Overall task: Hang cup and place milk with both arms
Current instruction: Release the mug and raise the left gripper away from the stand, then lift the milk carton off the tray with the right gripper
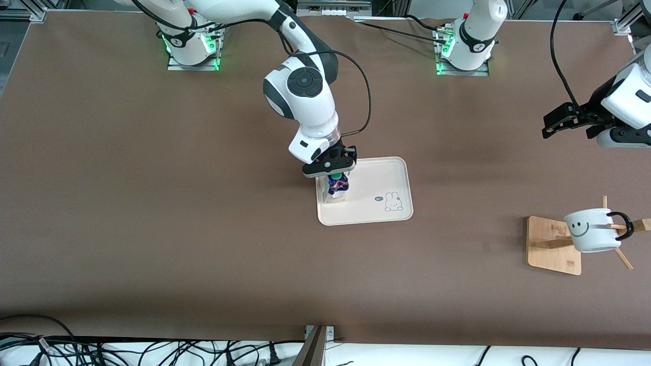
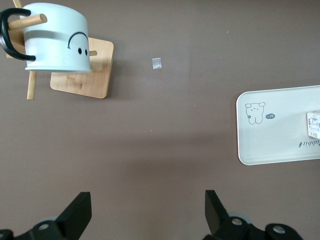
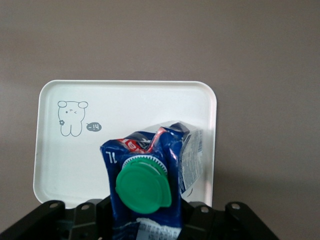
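The milk carton (image 1: 337,187), blue with a green cap, stands upright at the corner of the white tray (image 1: 381,173) toward the right arm's end. My right gripper (image 1: 334,178) is shut on its top. In the right wrist view the carton (image 3: 145,185) sits between the fingers over the tray (image 3: 125,100). The white smiley cup (image 1: 592,231) hangs by its black handle on a peg of the wooden rack (image 1: 552,249); it also shows in the left wrist view (image 2: 57,42). My left gripper (image 1: 568,129) is open and empty, up in the air over bare table (image 2: 146,207).
The tray has a rabbit drawing (image 1: 392,202) on its part nearer the front camera. The rack's wooden base (image 2: 85,82) stands toward the left arm's end of the brown table. A small pale scrap (image 2: 157,63) lies on the table beside the rack.
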You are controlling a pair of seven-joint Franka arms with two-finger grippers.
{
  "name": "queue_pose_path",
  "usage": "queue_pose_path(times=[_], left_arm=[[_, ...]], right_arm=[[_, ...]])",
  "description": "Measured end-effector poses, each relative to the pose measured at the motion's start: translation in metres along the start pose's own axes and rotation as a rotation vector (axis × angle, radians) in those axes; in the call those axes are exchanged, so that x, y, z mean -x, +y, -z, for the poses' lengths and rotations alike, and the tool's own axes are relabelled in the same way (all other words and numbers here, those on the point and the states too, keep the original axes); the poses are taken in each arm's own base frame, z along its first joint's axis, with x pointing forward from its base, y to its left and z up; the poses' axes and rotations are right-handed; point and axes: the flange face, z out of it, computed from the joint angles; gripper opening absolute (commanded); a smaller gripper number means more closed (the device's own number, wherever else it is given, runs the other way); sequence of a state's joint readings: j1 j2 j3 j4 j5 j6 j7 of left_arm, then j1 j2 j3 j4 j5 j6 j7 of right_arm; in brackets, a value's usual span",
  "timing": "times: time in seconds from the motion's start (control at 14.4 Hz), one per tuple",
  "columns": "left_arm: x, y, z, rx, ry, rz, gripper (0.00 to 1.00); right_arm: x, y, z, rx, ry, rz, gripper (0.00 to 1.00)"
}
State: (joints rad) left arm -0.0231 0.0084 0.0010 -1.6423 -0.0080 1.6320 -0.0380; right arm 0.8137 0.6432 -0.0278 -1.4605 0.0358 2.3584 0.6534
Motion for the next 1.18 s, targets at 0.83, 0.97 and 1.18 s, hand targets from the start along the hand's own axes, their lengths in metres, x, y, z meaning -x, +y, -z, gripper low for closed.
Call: queue_pose_path(times=[0.83,0.97,1.18], left_arm=[[-0.004,-0.001,0.009,0.001,0.02,0.02,1.0],[-0.004,-0.001,0.008,0.001,0.019,0.02,1.0],[-0.007,0.001,0.003,0.0,0.009,0.016,1.0]], right_arm=[[-0.048,0.044,0.102,0.098,-0.014,-0.079,0.21],[-0.067,0.079,0.146,0.151,-0.045,-0.126,0.21],[-0.085,0.124,0.185,0.201,-0.117,-0.158,0.21]])
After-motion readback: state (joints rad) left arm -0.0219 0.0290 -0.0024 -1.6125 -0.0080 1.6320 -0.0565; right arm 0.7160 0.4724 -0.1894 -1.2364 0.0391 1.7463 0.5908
